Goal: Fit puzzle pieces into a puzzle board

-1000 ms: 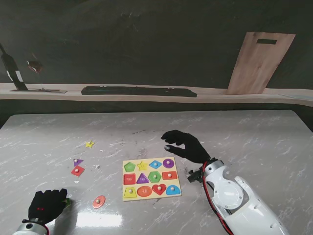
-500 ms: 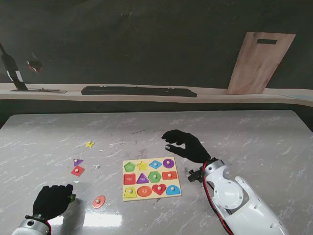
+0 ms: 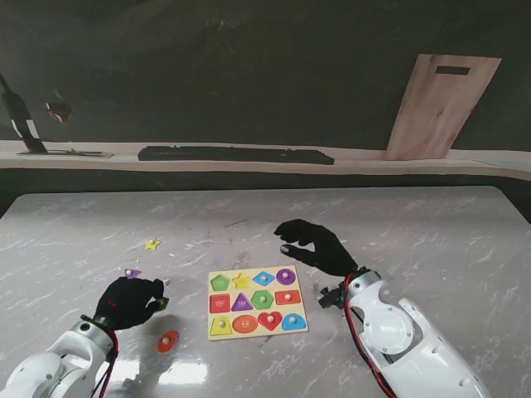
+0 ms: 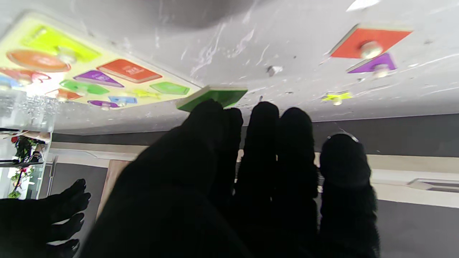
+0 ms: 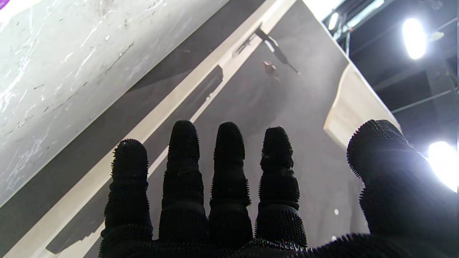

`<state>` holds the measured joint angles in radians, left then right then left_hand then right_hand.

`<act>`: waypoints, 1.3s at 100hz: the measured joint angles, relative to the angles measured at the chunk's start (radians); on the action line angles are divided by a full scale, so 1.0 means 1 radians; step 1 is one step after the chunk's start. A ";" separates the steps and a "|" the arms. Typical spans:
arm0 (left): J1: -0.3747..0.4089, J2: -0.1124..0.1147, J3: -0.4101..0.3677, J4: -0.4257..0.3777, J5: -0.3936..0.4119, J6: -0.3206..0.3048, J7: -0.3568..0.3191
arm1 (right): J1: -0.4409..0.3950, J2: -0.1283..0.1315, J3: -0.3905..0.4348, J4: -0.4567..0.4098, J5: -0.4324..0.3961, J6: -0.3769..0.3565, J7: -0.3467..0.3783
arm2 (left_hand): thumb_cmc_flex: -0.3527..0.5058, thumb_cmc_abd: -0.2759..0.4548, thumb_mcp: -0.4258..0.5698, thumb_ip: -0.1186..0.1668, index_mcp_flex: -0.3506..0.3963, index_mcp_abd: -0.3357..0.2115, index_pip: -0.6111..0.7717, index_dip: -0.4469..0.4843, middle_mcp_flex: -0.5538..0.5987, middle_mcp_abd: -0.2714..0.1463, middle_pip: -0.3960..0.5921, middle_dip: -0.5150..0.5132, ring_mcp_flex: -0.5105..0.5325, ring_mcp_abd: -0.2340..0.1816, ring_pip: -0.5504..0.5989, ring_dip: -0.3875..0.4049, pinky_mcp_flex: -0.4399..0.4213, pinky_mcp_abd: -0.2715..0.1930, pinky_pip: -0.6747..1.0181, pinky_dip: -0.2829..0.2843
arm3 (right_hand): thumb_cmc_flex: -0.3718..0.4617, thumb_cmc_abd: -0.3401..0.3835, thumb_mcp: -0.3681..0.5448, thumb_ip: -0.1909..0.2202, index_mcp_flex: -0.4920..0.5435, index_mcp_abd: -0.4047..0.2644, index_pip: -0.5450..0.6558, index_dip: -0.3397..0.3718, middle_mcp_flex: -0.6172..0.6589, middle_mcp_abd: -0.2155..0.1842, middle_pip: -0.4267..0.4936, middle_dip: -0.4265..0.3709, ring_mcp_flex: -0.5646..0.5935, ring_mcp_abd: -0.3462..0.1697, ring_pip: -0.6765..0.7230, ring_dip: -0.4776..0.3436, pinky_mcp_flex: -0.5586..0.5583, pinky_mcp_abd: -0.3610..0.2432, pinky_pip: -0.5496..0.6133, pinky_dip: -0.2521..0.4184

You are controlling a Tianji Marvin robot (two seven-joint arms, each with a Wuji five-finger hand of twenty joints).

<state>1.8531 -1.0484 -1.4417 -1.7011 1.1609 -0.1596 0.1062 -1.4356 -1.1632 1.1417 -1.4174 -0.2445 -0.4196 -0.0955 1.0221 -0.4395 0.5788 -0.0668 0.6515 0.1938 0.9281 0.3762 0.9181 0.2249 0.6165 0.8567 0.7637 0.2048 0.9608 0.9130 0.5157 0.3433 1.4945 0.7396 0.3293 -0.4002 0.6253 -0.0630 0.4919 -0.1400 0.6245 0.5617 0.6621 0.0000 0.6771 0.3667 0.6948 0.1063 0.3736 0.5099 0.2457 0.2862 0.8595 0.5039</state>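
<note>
The green piece (image 4: 212,96), a thin, stiff, light slab, is pinched by its edge in my left hand (image 3: 129,302) fingers, off the worktop (image 3: 415,224) at nine o'clock of the puzzle board (image 3: 256,302). It could twist, I judge. Right hand (image 3: 315,244) fingers spread, empty.

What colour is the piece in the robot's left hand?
Green; the flat puzzle piece shows best in the left wrist view.

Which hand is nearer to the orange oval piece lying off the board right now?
Left. The left hand, holding a green piece, sits just beyond the orange oval piece. The right hand is across the puzzle board, far to the oval's right.
</note>
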 measured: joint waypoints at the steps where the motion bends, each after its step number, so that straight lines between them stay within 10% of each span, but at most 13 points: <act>1: -0.008 0.000 0.004 0.004 -0.004 -0.001 -0.004 | 0.000 0.000 0.000 0.000 0.001 0.000 0.000 | 0.000 0.000 0.000 0.000 0.000 0.000 0.000 0.000 0.000 0.000 0.000 0.002 0.000 0.000 0.000 0.000 -0.003 0.000 0.000 0.000 | 0.000 0.000 0.000 0.000 0.000 0.000 0.000 0.000 0.000 0.000 0.000 0.000 0.000 0.000 0.000 0.000 0.000 0.000 0.000 0.000; 62: -0.501 0.009 0.411 0.346 -0.271 0.033 -0.133 | -0.010 0.000 0.024 0.002 0.085 -0.042 0.035 | 0.000 0.000 0.014 0.000 0.000 0.000 0.000 0.000 0.000 0.014 0.012 0.024 -0.003 0.018 0.036 0.011 -0.017 0.000 0.000 0.004 | 0.000 0.011 -0.001 0.000 0.000 0.000 0.000 0.000 0.000 0.022 0.000 0.000 0.000 0.000 0.000 0.000 0.000 0.000 0.000 0.000; 130: -0.707 -0.024 0.626 0.512 -0.410 0.003 -0.179 | -0.016 0.000 0.036 0.002 0.105 -0.050 0.041 | 0.000 -0.009 0.025 0.000 -0.001 0.011 0.022 0.000 0.000 0.015 0.023 0.026 -0.004 0.019 0.038 0.011 -0.014 0.000 0.000 0.036 | 0.001 0.013 -0.012 0.000 0.000 -0.002 0.000 0.000 0.000 0.022 0.000 0.000 0.000 0.000 0.000 0.000 0.000 0.000 0.000 0.000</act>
<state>1.1457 -1.0725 -0.8155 -1.1888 0.7513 -0.1567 -0.0726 -1.4518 -1.1634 1.1779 -1.4157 -0.1392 -0.4695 -0.0548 1.0221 -0.4484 0.6039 -0.0671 0.6509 0.2045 0.9497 0.3762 0.9181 0.2394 0.6397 0.8825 0.7600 0.2234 0.9984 0.9244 0.5021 0.3433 1.4949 0.7760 0.3304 -0.3869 0.6137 -0.0629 0.4921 -0.1417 0.6245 0.5617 0.6621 0.0217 0.6771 0.3666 0.6948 0.1067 0.3738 0.5099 0.2457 0.2863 0.8595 0.5039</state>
